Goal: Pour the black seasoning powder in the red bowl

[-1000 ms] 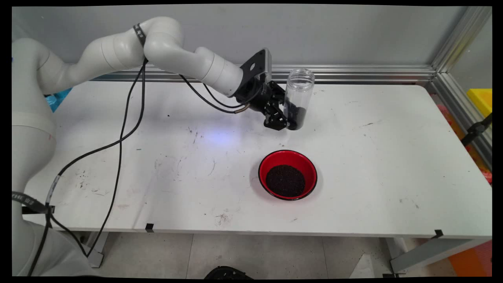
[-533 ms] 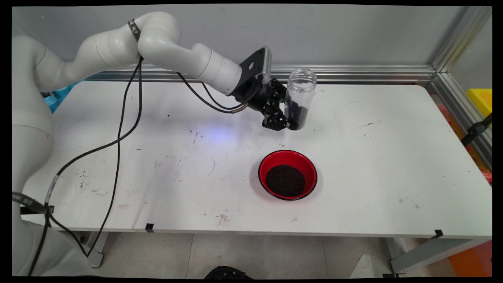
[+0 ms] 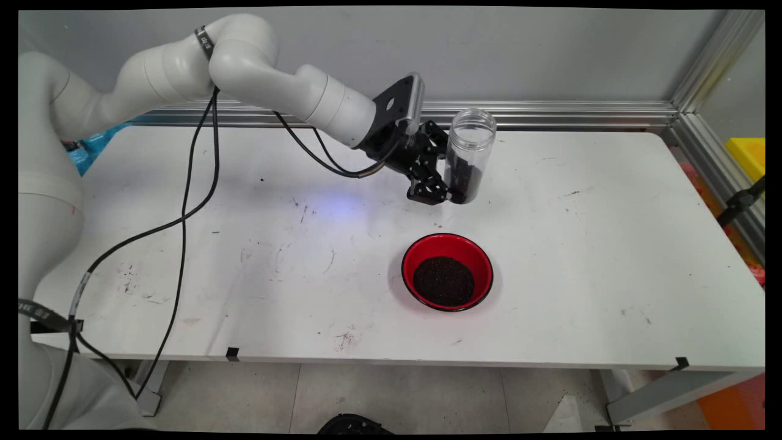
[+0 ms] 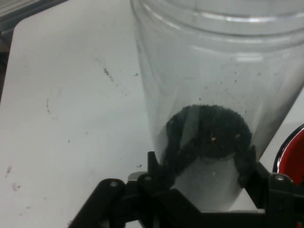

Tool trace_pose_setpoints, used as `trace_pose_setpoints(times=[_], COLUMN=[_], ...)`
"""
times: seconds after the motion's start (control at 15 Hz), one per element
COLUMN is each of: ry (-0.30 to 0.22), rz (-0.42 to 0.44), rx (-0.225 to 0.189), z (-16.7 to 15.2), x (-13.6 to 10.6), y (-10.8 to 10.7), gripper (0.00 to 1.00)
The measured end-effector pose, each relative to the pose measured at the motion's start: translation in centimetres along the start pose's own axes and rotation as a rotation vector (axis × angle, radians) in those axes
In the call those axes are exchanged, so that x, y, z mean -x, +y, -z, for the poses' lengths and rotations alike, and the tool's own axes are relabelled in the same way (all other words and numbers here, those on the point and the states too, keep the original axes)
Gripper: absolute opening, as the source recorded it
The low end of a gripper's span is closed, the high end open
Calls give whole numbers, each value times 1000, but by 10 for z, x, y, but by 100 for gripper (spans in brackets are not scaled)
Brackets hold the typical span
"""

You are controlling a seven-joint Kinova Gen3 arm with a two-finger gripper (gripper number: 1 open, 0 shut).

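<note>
My gripper point(image 3: 449, 186) is shut on a clear plastic jar point(image 3: 468, 153), gripping its lower part. The jar stands nearly upright, mouth up, leaning slightly right, with dark grains in its bottom third. It hangs above the table's far middle. In the hand view the jar point(image 4: 218, 90) fills the frame between my fingers point(image 4: 156, 166), and the dark grains point(image 4: 209, 135) show through its wall. A red bowl point(image 3: 447, 271) holding a mound of the same dark grains sits on the table nearer the front, just below the jar; its rim point(image 4: 292, 154) shows at the right edge.
The white table point(image 3: 611, 244) is scuffed and speckled. An aluminium rail point(image 3: 580, 113) runs along the back and right side. Black cables point(image 3: 183, 214) hang from the arm over the table's left part. A yellow box point(image 3: 748, 156) stands beyond the right edge.
The jar has shifted slightly right and up with my gripper, and the arm's elbow has risen a little. The bowl has stayed put.
</note>
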Motion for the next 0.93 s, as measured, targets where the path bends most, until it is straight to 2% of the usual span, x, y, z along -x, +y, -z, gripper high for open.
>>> trace_pose_setpoints(times=[0.47,0.93], ry=[6,2], rz=[-66,-203], rx=[-10,-41], z=[2,3], x=[-5,-14], y=[1,0], gripper=[0,0])
